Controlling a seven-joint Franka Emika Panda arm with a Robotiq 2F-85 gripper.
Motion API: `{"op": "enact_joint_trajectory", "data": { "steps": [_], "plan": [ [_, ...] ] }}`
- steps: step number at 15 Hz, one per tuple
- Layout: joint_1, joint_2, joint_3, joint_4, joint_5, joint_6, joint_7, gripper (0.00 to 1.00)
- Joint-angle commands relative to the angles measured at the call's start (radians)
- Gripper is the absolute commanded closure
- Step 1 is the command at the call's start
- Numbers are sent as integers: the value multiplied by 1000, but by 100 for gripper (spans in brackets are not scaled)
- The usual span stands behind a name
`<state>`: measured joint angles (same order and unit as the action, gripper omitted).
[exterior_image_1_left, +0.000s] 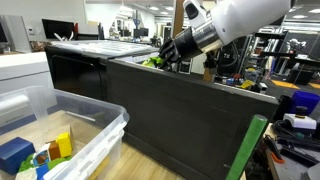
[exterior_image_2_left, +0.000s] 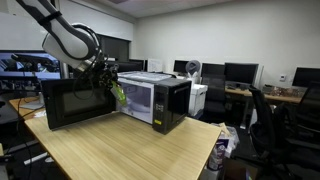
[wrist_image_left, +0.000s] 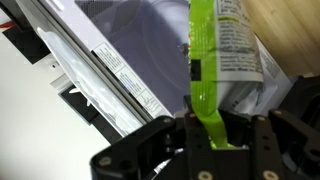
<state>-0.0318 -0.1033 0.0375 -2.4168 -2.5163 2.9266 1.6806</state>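
My gripper (wrist_image_left: 212, 130) is shut on the edge of a lime-green and white packet (wrist_image_left: 222, 50), which hangs from the jaws. In an exterior view the gripper (exterior_image_2_left: 108, 82) holds the packet (exterior_image_2_left: 118, 96) just in front of a black microwave (exterior_image_2_left: 165, 100), beside its open door (exterior_image_2_left: 75, 103). In an exterior view the gripper (exterior_image_1_left: 170, 55) and a bit of the green packet (exterior_image_1_left: 152, 62) show above the dark door (exterior_image_1_left: 190, 120). The wrist view shows the microwave's opening and door edge (wrist_image_left: 100, 70) behind the packet.
The microwave stands on a wooden table (exterior_image_2_left: 130, 150). A clear plastic bin (exterior_image_1_left: 70, 135) with coloured toy blocks (exterior_image_1_left: 50, 148) sits near one camera. Office chairs (exterior_image_2_left: 280, 120), desks and monitors (exterior_image_2_left: 240, 72) fill the room behind. A white appliance (exterior_image_2_left: 198, 98) stands beyond the microwave.
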Motion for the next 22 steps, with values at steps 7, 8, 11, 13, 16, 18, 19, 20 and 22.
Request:
{"op": "enact_joint_trajectory", "data": {
  "steps": [7,8,11,13,16,18,19,20,22],
  "plan": [
    [114,2,-4,-88,-95,-297,173,98],
    [121,-2,-4,-94,-94,-311,169,98],
    [121,4,-6,-108,-88,-319,144,98],
    [113,9,-15,-113,-89,-302,132,98],
    [103,13,-32,-122,-89,-295,122,98],
    [100,15,-43,-124,-89,-298,126,98],
    [97,17,-49,-123,-89,-297,129,98],
    [95,19,-54,-122,-89,-301,133,98],
    [84,28,-70,-120,-89,-309,146,98]
  ]
}}
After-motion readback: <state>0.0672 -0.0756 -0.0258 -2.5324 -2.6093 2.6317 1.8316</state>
